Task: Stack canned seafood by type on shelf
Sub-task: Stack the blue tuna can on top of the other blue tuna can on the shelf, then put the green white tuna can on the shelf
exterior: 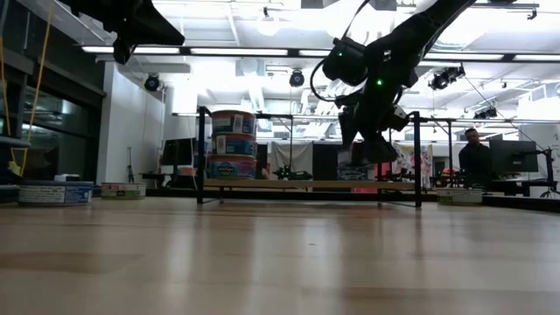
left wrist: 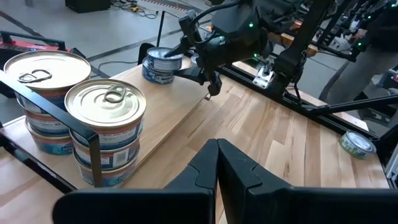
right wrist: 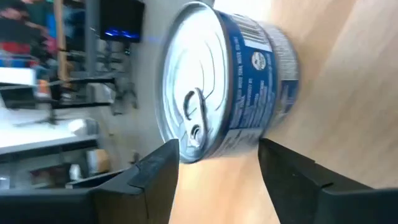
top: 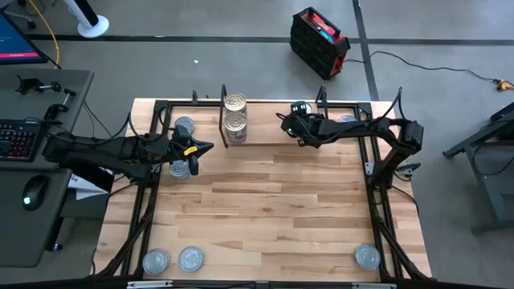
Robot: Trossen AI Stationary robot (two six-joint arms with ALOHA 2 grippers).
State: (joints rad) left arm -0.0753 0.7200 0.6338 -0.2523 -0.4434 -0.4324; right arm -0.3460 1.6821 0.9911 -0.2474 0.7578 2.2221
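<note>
From above, the right gripper sits over the shelf at the table's far edge, right of two gold tin stacks. At table height, it hangs just over the shelf board. The left wrist view shows it beside a silver-blue tin sitting on the shelf. The right wrist view shows part-open fingers short of that tin, not squeezing it. The tin looks just set down; next, lift away for another. The left gripper waits by the shelf's left end, pressed together on nothing.
</note>
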